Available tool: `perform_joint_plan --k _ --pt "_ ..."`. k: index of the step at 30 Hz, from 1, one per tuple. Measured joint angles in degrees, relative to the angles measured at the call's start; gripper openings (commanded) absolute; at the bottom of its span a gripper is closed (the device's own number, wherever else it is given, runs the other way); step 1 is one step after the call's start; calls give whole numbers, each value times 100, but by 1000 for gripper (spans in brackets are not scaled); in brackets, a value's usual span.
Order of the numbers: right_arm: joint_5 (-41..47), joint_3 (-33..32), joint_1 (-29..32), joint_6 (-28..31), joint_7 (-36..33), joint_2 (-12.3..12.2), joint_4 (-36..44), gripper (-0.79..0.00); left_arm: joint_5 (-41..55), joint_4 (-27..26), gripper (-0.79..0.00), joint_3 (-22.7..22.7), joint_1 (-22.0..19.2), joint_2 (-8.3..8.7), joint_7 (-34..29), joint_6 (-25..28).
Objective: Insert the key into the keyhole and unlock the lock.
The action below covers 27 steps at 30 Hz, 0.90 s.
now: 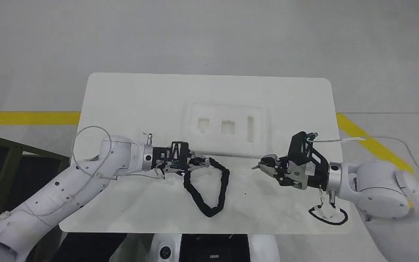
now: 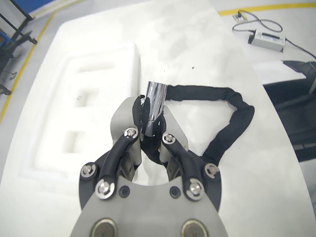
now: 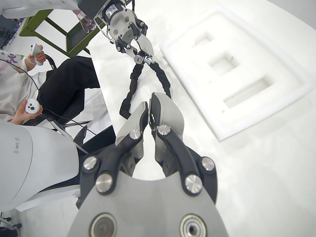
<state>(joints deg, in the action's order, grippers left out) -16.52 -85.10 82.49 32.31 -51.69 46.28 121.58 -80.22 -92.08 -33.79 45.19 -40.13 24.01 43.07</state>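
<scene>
A chain lock in a black fabric sleeve (image 1: 208, 190) loops over the white table; its chrome cylinder (image 2: 155, 103) is lifted off the surface. My left gripper (image 2: 151, 110) is shut on that cylinder, also seen as the lock head (image 3: 141, 59) with its round keyhole facing the right arm. My right gripper (image 3: 149, 114) is shut on a small metal key (image 3: 152, 120), of which little shows between the pads. In the top view the right gripper (image 1: 264, 164) sits to the right of the lock (image 1: 201, 162), a gap apart.
A white foam tray (image 1: 226, 128) with three rectangular recesses lies behind the grippers. A black cord loop (image 1: 329, 215) hangs from the right arm's wrist near the table's front right edge. A power brick with a cable (image 2: 267, 39) rests on the floor beyond the table.
</scene>
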Motion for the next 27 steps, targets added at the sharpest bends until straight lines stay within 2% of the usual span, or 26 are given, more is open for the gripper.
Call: perform_joint_plan --k 5,14,23,27 --pt "99 146 -67 -160 87 15 104 -785 -353 256 -785 -87 294 -6 1136 -445" --pt "76 407 -210 -921 328 64 668 -785 -461 714 -785 -57 531 -185 2416 -877" --pt "-612 1115 -443 -1825 654 171 1131 -785 -354 908 -785 -35 570 -413 2645 -1066" --pt "-915 1467 -684 -1802 849 231 1090 -785 -327 973 -785 -14 551 -495 2745 -845"
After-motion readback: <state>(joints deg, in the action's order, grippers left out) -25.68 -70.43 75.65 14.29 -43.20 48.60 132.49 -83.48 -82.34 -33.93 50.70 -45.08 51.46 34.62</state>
